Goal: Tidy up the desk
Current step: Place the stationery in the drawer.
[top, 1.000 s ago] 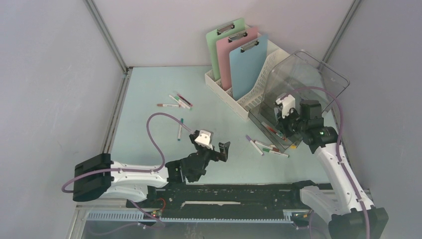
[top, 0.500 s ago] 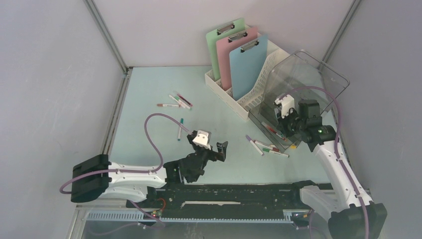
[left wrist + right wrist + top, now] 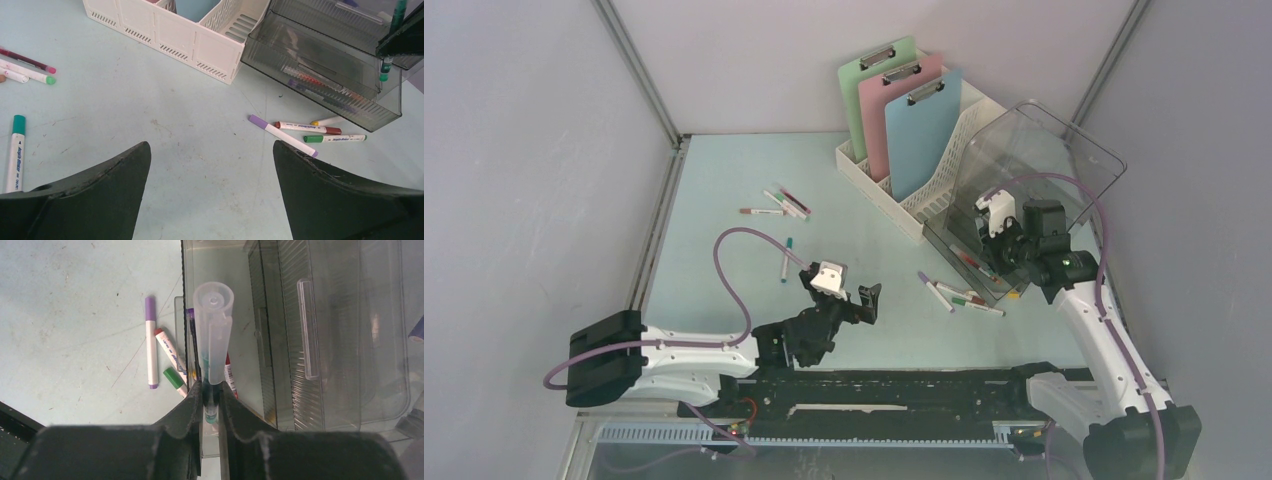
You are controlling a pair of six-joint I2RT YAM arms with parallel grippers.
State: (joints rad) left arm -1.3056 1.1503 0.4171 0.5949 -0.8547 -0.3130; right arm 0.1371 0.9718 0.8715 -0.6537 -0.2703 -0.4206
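Observation:
The desk point(image 3: 724, 180) is a pale mint-blue tabletop. My right gripper point(image 3: 211, 385) is shut on a green pen with a clear cap point(image 3: 214, 330), held upright over the open clear plastic box point(image 3: 325, 315). From the top the right gripper point(image 3: 992, 255) sits at the box's point(image 3: 1034, 160) front edge. In the left wrist view the pen's green end point(image 3: 385, 67) hangs above the box point(image 3: 320, 60). My left gripper point(image 3: 842, 290) hovers open over bare desk point(image 3: 200, 100), with nothing between its fingers point(image 3: 211, 145).
Loose markers lie beside the box: a purple one point(image 3: 936, 292), red and green ones point(image 3: 320, 131). More markers point(image 3: 776, 205) lie far left, a teal one point(image 3: 786, 258) nearer. A white file rack point(image 3: 904, 200) holds green point(image 3: 864, 90), pink and blue point(image 3: 922, 140) clipboards.
The left arm has hardly moved, still open. The right gripper stays at the box with the pen between its fingers.

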